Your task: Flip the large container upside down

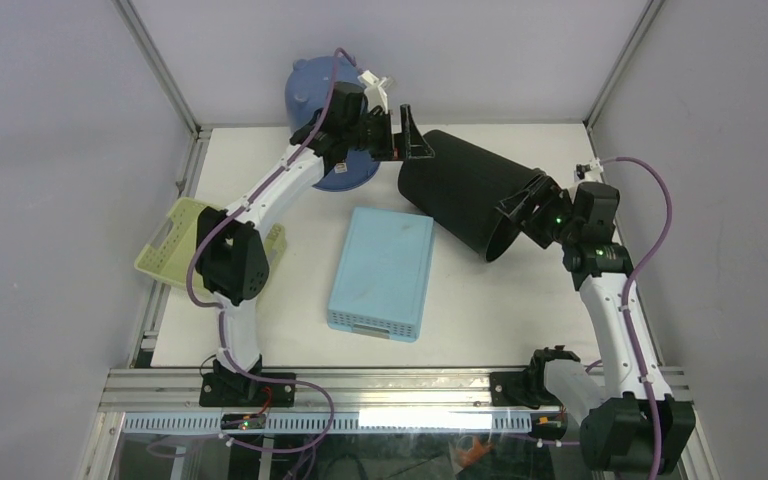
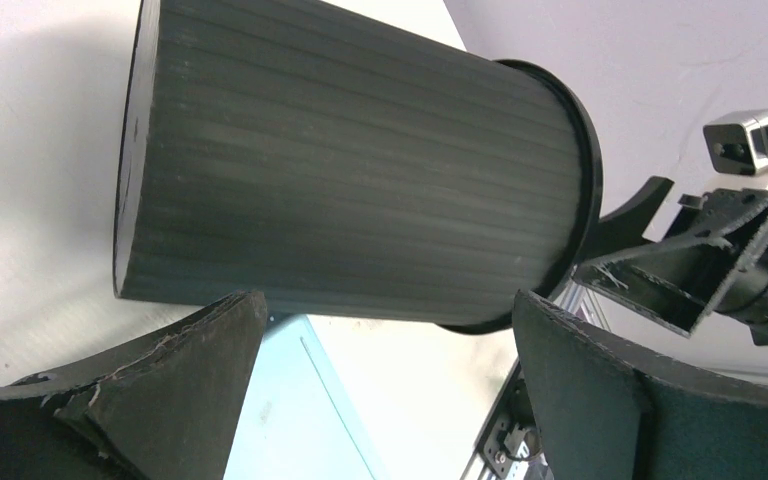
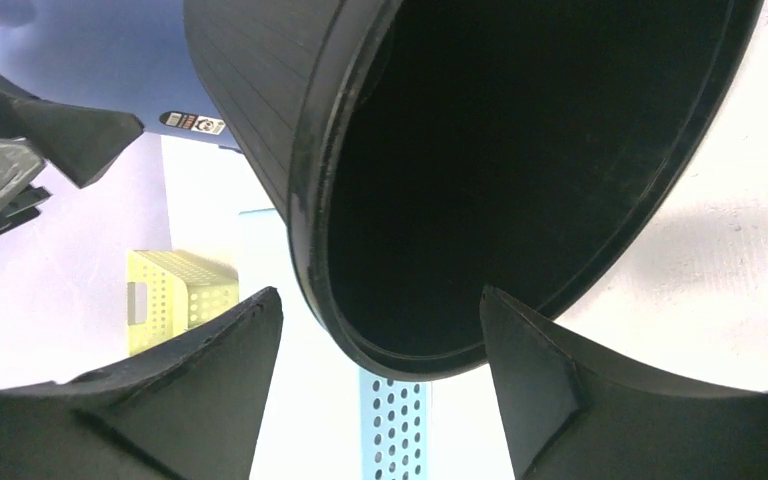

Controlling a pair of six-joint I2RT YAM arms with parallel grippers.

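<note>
Top external view: the large black ribbed plastic container lies on its side near the far right corner of the white surface. The left claw gapes wide at its base; the right claw stands spread astride its rim. A white sticker on the blue plastic bin is unreadable.

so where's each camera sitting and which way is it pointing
Top external: above and behind the bases, looking down at the table; left arm and right arm both show.
Left wrist: on the left gripper, facing the black bin's ribbed side; its two fingers show.
Right wrist: on the right gripper, facing into the bin's open mouth; its two fingers show.
Shared: both wrist views show the bin and the other arm's gripper.
</note>
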